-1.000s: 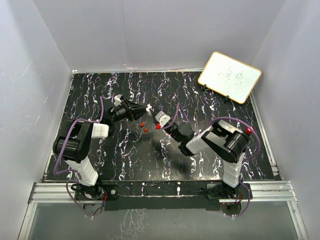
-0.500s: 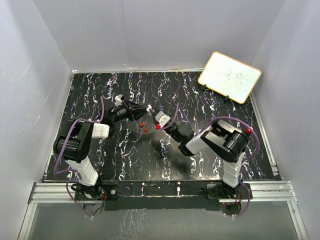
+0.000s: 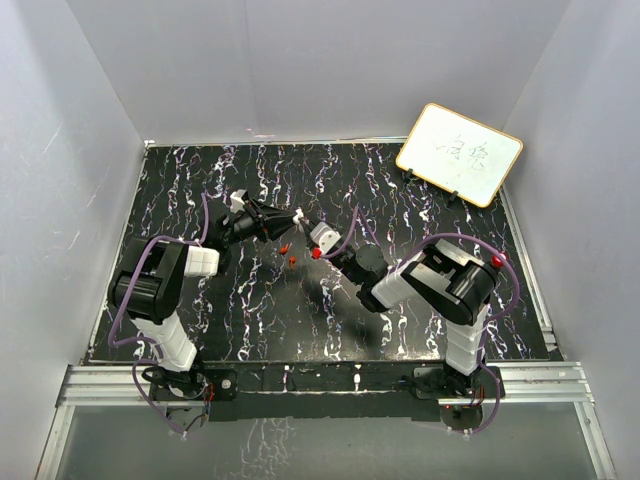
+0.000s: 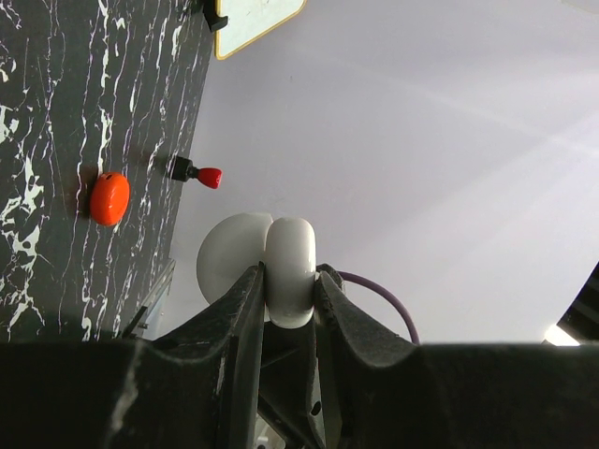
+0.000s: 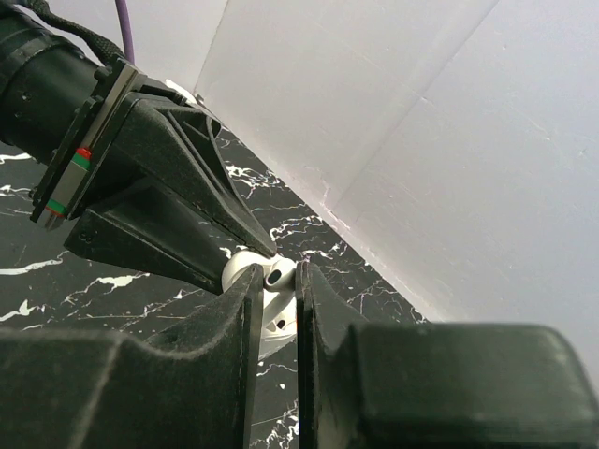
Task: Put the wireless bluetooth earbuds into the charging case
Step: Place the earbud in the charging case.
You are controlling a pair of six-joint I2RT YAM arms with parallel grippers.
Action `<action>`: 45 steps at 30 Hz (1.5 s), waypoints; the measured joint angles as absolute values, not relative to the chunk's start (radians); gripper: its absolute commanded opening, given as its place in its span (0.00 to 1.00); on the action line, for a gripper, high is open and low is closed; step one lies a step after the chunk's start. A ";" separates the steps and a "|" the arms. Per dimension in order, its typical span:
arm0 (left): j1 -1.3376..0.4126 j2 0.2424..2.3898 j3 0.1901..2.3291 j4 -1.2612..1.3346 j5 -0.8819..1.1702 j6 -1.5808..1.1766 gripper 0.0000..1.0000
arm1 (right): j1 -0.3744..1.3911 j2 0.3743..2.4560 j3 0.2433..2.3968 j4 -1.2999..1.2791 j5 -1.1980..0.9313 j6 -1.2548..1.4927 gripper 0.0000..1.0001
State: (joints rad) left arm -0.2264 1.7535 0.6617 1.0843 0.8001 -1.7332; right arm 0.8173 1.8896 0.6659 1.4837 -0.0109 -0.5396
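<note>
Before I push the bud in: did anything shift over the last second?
Nothing visible. The left gripper, shut on the white rounded charging case, has not moved toward the right gripper, which stays shut on the small white earbud beside the case. The two small red pieces on the black marbled table lie where they were.

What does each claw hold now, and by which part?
The left claw clamps the white charging case across its lower end. The right claw pinches a white earbud; by which part cannot be told.
</note>
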 measured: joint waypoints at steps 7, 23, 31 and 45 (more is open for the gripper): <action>-0.227 1.762 0.662 1.098 0.800 -1.740 0.00 | 0.817 1.890 0.665 1.484 -0.011 -0.525 0.03; -0.227 1.763 0.662 1.099 0.800 -1.740 0.00 | 0.817 1.890 0.665 1.484 -0.011 -0.521 0.12; -0.227 1.763 0.662 1.099 0.800 -1.740 0.00 | 0.817 1.890 0.665 1.484 -0.010 -0.517 0.15; -0.227 1.764 0.662 1.100 0.800 -1.741 0.00 | 0.817 1.890 0.665 1.484 -0.010 -0.513 0.20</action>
